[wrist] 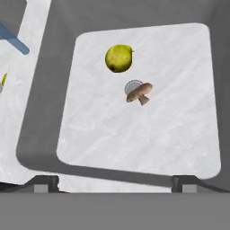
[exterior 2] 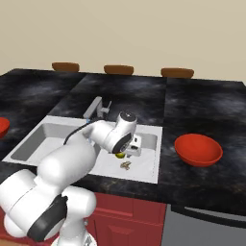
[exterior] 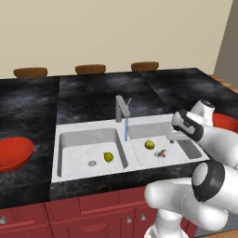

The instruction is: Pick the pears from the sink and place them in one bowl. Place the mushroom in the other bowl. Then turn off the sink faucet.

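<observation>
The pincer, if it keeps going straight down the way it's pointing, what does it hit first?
Probably the bare white floor of the sink's right basin. The open pincer points down into it; the mushroom and a pear lie off to one side, though depth is hard to judge.

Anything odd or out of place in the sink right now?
The mushroom lies right on the drain of the right basin, beside one pear. The faucet is running. Nothing looks damaged or spilled; the other pear sits in the left basin.
</observation>
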Robot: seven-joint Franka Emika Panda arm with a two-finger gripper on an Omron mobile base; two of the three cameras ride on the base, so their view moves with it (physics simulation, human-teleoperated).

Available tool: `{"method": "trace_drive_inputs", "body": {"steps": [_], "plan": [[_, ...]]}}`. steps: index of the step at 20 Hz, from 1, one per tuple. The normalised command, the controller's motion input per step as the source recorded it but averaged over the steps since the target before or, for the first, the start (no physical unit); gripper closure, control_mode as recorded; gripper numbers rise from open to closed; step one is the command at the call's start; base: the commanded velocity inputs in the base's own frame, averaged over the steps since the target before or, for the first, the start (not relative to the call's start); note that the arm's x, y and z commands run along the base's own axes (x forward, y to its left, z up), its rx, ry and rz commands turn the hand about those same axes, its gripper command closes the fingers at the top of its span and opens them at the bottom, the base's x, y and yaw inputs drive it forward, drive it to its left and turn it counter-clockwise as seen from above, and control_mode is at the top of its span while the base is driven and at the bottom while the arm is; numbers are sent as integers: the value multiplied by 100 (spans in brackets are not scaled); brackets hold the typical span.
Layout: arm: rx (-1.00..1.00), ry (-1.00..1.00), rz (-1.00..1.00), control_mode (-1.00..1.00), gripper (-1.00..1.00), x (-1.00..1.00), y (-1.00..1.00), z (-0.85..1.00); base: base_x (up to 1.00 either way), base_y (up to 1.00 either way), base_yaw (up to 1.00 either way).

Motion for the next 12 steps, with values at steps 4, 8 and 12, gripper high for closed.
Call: {"method": "trace_drive_inputs", "body": {"steps": [4,8,12], "plan": [[-3,0,0,-100,-100,21,1,-45,0,0,0],[0,0,0,-100,-100,27,0,-43,0,0,0],[0,0,0,-100,-100,34,1,-40,0,0,0]]}}
